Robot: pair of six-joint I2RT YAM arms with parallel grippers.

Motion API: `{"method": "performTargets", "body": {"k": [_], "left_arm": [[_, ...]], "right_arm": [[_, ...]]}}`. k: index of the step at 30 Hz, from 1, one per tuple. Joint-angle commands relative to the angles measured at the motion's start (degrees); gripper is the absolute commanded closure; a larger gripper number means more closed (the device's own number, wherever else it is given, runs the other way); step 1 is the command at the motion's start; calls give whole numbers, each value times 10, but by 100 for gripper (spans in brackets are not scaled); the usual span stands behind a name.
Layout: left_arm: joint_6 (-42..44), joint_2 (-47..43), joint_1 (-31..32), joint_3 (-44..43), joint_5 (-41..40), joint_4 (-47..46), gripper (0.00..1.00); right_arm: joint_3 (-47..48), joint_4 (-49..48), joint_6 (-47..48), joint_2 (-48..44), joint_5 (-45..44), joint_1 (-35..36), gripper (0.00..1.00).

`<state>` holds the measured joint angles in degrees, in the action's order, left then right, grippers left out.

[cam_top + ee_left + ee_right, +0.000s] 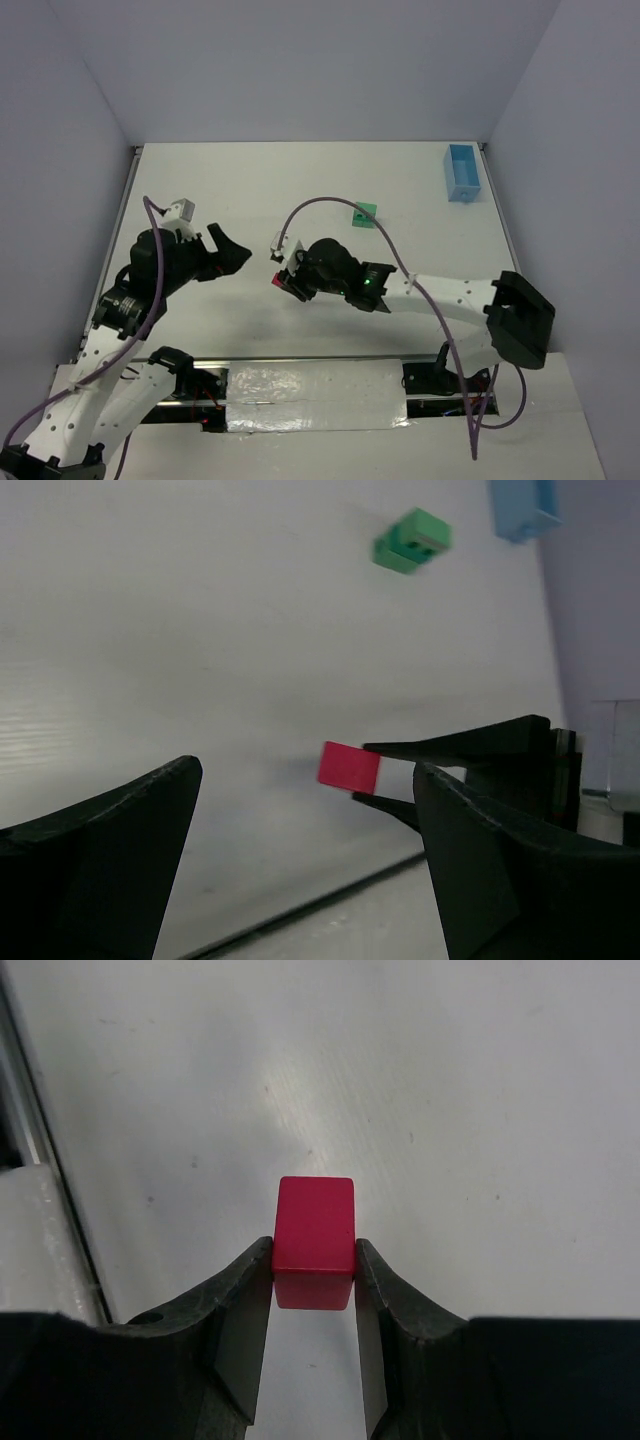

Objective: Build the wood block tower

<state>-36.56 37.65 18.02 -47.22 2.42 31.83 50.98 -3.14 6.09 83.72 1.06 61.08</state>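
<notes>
Right gripper [314, 1250] clamps the red wedge [314, 1222], left gripper [305, 770] gapes empty, green blocks [412, 540] look stacked, so only the roof remains.

A light blue tray [462, 172] sits near the far right corner of the white table [300, 190]. Gray walls [300, 60] stand around it on three sides.

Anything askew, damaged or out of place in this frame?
Nothing stands out. The red block sits squarely in the right gripper, the green blocks are stacked, and the blue tray stands apart at the far right.
</notes>
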Motion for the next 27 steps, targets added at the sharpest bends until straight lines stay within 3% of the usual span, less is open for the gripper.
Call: {"method": "performTargets", "body": {"k": [1,3,7,8,13,18,22,27], "left_arm": [[-123,-1,-1,34,233,-129,0],[-174,10,1,63,307,-181,1],[-190,34,3,91,327,-181,8],[-210,33,3,99,336,-193,14],[-265,38,31,148,363,-283,31],[-287,72,68,149,365,-338,32],[-281,95,91,140,351,-343,45],[-294,108,94,158,356,-373,69]], "right_arm": [[-24,-34,81,-74,82,-3,100],[-58,-60,95,-108,93,-3,100],[-118,-126,110,-202,109,-3,100],[-125,-127,117,-216,109,-3,100],[-105,-100,132,-218,112,-3,100],[-89,-86,140,-214,116,-3,100],[-87,-87,142,-222,120,-3,100],[-93,-95,140,-228,130,-2,100]]}}
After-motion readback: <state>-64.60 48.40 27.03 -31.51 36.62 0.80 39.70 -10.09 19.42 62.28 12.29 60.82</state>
